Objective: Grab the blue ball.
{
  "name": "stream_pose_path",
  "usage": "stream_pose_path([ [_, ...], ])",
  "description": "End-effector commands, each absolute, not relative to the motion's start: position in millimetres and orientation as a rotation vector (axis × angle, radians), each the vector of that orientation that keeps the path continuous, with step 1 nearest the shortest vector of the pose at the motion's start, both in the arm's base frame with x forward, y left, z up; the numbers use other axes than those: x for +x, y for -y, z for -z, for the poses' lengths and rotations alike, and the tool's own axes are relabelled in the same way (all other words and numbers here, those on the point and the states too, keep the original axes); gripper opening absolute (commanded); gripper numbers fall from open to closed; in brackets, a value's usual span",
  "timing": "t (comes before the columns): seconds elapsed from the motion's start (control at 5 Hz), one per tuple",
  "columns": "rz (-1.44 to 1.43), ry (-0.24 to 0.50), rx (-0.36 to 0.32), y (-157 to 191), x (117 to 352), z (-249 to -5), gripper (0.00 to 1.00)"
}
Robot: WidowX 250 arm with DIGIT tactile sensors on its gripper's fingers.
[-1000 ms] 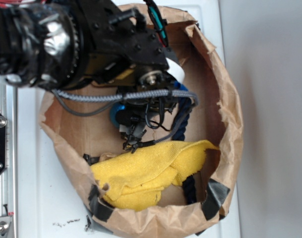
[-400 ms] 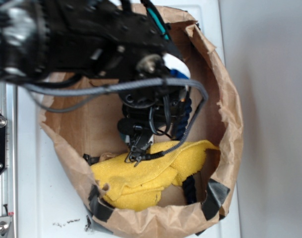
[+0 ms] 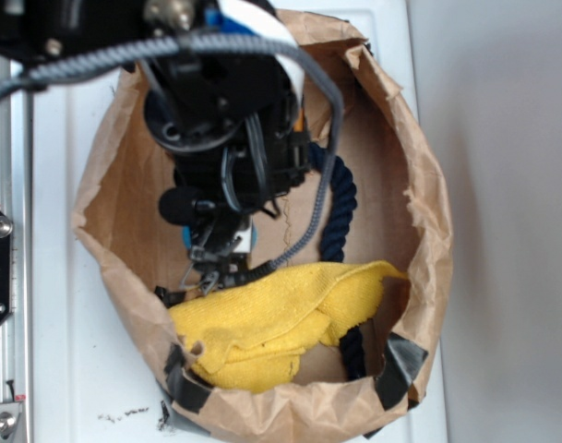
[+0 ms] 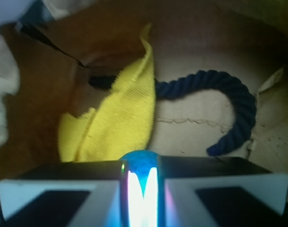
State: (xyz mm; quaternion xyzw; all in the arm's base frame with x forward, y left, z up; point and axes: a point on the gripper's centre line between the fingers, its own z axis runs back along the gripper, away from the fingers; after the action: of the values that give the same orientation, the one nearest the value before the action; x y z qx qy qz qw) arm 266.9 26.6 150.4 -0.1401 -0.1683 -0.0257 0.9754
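1. exterior view, looking down: a brown paper bag (image 3: 419,212) with a torn, rolled-down rim lies open on a white surface (image 3: 77,369). patches of dark tape (image 3: 402,362) hold the rim at the lower edge.
2. exterior view: the black robot arm (image 3: 216,120) reaches down into the bag from the upper left, trailing a grey braided cable (image 3: 310,208). it covers much of the bag's upper left interior.
3. exterior view: the gripper (image 3: 212,260) points down, raised clear of the bag floor, just above the top edge of a crumpled yellow cloth (image 3: 271,323). a small bit of blue shows at the fingers, too small to identify here. how far the fingers are open cannot be told from this view.
4. exterior view: a thick navy rope (image 3: 339,205) curves down the right side of the arm, passes under the cloth and reappears below it.
5. wrist view: the two pale finger pads (image 4: 58,198) fill the bottom of the frame, drawn close together. the blue ball (image 4: 140,160) sits pinched in the narrow gap between them, its rounded teal top rising just above the pads. bright glare fills the gap below it.
6. wrist view: beyond the ball, the yellow cloth (image 4: 120,123) stands in a folded peak on the bag floor. the navy rope (image 4: 229,101) runs from behind the cloth and hooks round to the right.
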Motion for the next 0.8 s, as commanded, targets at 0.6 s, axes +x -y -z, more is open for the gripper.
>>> stream_pose_path([
  [0.6,-0.203,0.482,0.079,-30,277,-245,0.00],
])
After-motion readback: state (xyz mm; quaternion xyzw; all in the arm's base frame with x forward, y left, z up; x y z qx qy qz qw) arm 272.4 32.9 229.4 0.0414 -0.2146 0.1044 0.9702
